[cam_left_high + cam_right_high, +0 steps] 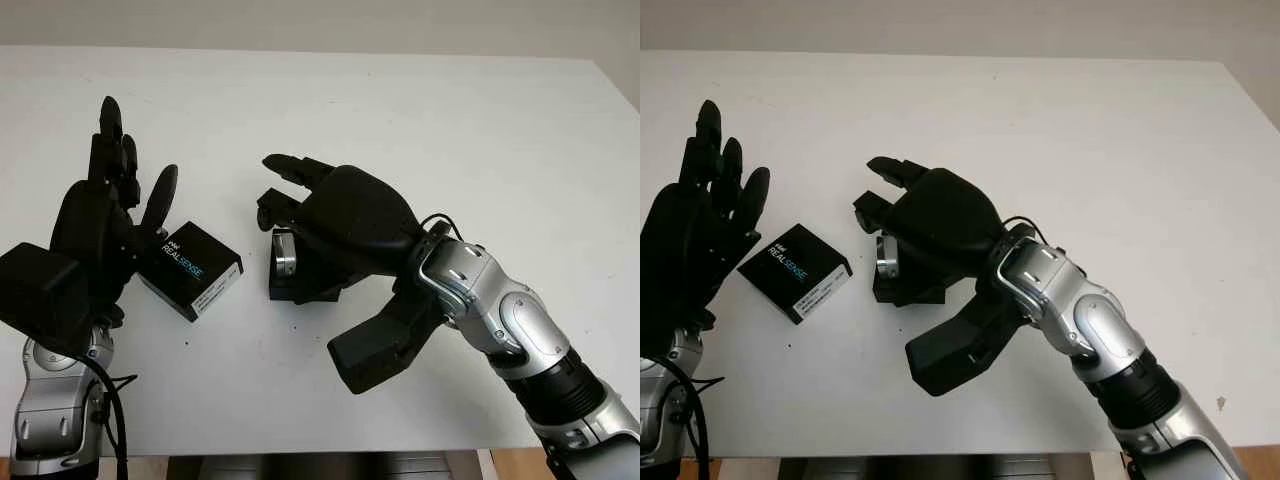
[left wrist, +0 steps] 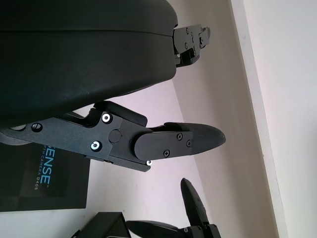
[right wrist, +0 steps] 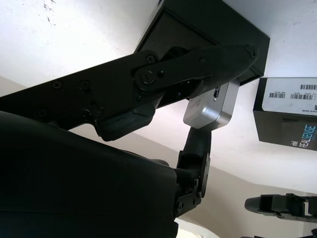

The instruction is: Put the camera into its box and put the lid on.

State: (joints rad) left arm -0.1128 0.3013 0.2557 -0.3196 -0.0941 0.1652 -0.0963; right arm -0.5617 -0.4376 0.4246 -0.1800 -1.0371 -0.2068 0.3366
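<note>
The right hand [image 1: 330,215] sits over the middle of the white table [image 1: 450,130], palm down, fingers curled round the silver camera [image 3: 210,106] — gripping it. In the right wrist view a finger [image 3: 198,67] crosses the camera's top and another [image 3: 195,148] presses its underside, so it's pinched btwn them. The camera is held right at the open black box [image 1: 300,278], whose body shows under and just in front of the hand; from the head views a silver end of the camera [image 1: 285,255] peeks out at the box's left side, beside the palm. Can't tell whether it's touching the box floor or only hovering in the opening.

Just left of the box, apart from it, lies the lid [image 1: 190,270] — black, w/ "REALSENSE" lettering and a white barcode label on its side, lying flat and turned at an angle to the table edges. It's nearer the table's front-left part.

The left hand [image 1: 105,215] is up beside the lid on its left, near the table's left edge, open and holding nothing; one finger [image 1: 160,195] points up over the lid's back corner w/o touching it.
</note>
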